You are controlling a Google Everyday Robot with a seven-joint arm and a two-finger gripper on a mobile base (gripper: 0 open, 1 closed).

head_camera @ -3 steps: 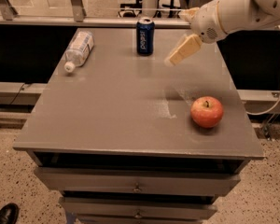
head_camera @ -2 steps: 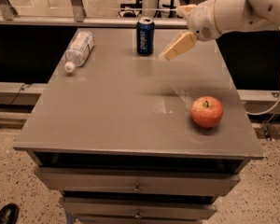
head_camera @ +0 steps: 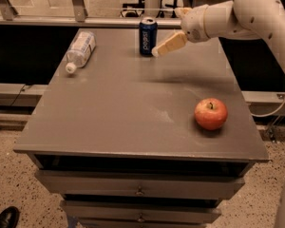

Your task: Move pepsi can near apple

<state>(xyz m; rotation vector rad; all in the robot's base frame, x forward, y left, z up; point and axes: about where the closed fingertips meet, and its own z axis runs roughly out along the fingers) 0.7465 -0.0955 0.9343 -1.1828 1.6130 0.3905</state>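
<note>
The pepsi can (head_camera: 147,36) stands upright at the back edge of the grey table (head_camera: 123,108), dark blue with white lettering and a silver top. The apple (head_camera: 211,113) sits near the table's right front, red-orange with a short stem, far from the can. My gripper (head_camera: 165,32) reaches in from the upper right on a white arm and hovers just right of the can, above the table. It is open and empty, with one beige finger (head_camera: 169,44) pointing down-left, its tip close to the can's side.
A clear plastic water bottle (head_camera: 80,50) lies on its side at the table's back left. A railing runs behind the table. Drawers sit below the tabletop. A black shoe (head_camera: 4,217) shows at the bottom left on the floor.
My gripper has moved left and toward the back, from right of the can to just beside it. The can, apple and bottle have not moved.
</note>
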